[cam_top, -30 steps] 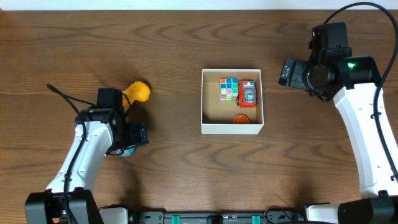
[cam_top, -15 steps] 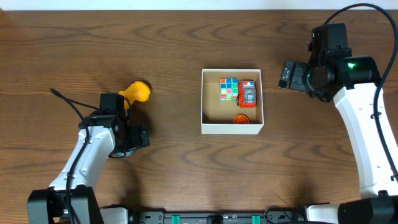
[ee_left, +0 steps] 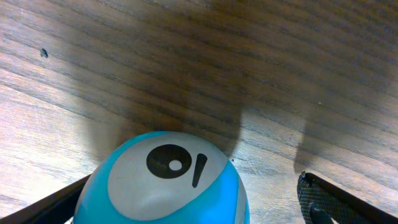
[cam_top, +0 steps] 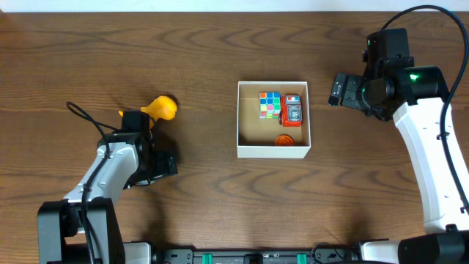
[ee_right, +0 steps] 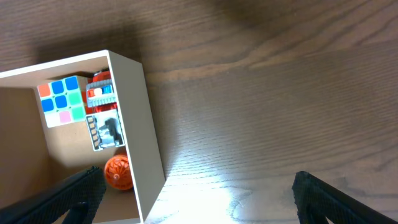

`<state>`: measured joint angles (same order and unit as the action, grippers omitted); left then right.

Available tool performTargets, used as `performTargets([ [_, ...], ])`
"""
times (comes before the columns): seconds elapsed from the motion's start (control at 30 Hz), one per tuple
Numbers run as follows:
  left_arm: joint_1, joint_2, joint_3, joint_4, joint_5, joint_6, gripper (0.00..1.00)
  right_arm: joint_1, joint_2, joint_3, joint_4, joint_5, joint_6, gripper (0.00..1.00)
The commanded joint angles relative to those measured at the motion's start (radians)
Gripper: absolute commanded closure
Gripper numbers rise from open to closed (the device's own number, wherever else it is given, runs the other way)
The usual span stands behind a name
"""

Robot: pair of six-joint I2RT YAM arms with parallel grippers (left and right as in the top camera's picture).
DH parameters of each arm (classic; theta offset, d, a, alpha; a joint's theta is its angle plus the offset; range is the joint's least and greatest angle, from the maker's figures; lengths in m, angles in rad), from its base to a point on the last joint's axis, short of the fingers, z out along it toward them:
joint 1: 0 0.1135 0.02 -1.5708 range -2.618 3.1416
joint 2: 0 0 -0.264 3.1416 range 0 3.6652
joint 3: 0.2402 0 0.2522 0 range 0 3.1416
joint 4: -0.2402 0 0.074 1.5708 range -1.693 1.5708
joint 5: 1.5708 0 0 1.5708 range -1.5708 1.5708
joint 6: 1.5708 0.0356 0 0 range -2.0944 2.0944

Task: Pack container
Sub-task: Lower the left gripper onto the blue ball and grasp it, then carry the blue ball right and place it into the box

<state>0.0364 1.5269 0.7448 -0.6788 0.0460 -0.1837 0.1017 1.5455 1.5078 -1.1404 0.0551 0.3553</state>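
Though it holds toys [cam_top: 270, 104], container [cam_top: 273, 152] square, shallow, white-walled, brown inside

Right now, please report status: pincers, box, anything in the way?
Left pincer open, straddling blue ball on table. Right pincer open, empty, right of box. Box holds cube, red car, orange ball. Yellow toy waits outside box.

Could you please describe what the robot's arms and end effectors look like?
Both arms have white shells with black joints and wrist housings. The right arm carries a green light and a looping black cable; the left arm has a loose black cable. The left end effector and right end effector have flat black fingers.
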Motion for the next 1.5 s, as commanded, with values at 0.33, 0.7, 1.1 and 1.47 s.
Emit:
performTargets([
  [0.33, -0.002, 0.003, -0.008, 0.021, -0.006, -0.009, 0.27, -0.003, 0.005, -0.005, -0.009, -0.003, -0.013, 0.01],
  [0.7, -0.002, 0.003, -0.008, 0.06, -0.005, -0.009, 0.39, -0.003, 0.005, -0.005, -0.016, -0.003, -0.013, 0.01],
  [1.1, -0.002, 0.001, -0.006, 0.064, -0.005, -0.009, 0.6, -0.003, 0.005, -0.005, -0.016, -0.003, -0.013, 0.01],
  [1.47, -0.016, -0.048, 0.188, -0.053, -0.005, -0.009, 0.85, -0.003, 0.005, -0.005, -0.015, -0.003, -0.013, 0.01],
])
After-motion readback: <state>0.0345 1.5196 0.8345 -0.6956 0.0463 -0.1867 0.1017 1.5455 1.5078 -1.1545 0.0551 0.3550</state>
